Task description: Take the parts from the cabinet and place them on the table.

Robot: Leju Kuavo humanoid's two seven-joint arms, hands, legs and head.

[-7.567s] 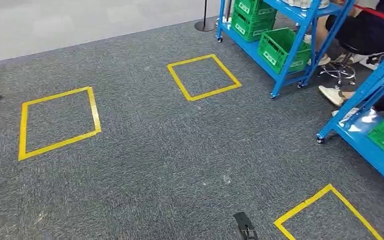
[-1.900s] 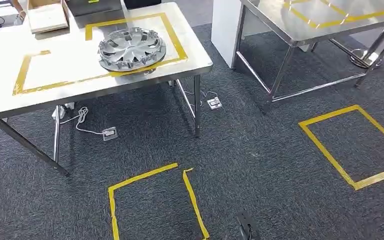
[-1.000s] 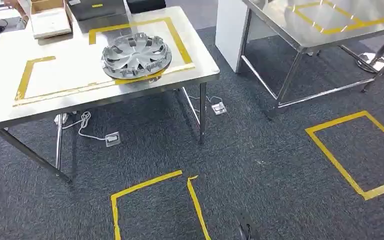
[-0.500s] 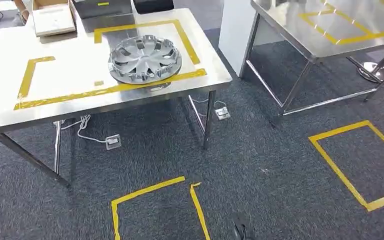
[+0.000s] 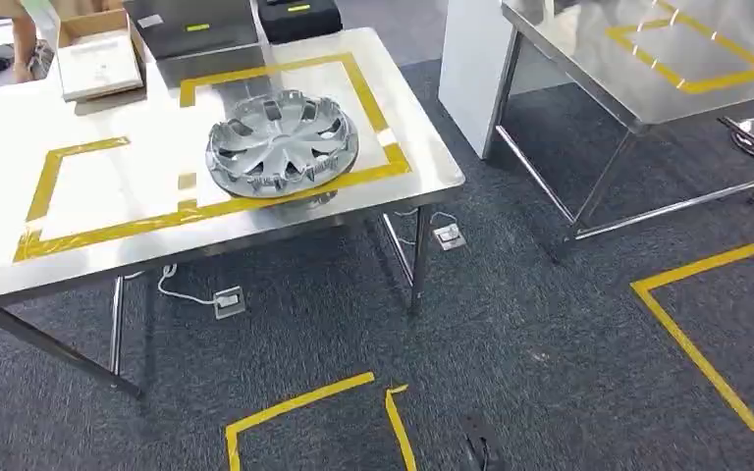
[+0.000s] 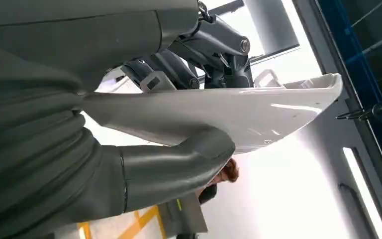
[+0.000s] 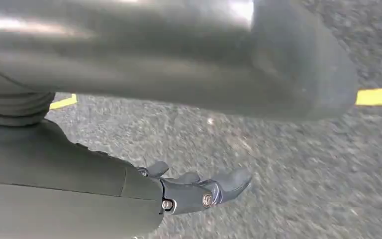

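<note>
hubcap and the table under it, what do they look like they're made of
Hubcap: likely silver-painted or plated plastic, given its moulded spokes and even satin sheen. Table: looks like brushed stainless steel, pale and softly reflective, on thin metal legs.

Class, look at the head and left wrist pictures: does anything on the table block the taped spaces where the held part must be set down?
Partly. A hubcap fills one taped box; the adjacent taped box is bare. The left robot hand grips the white part.
</note>
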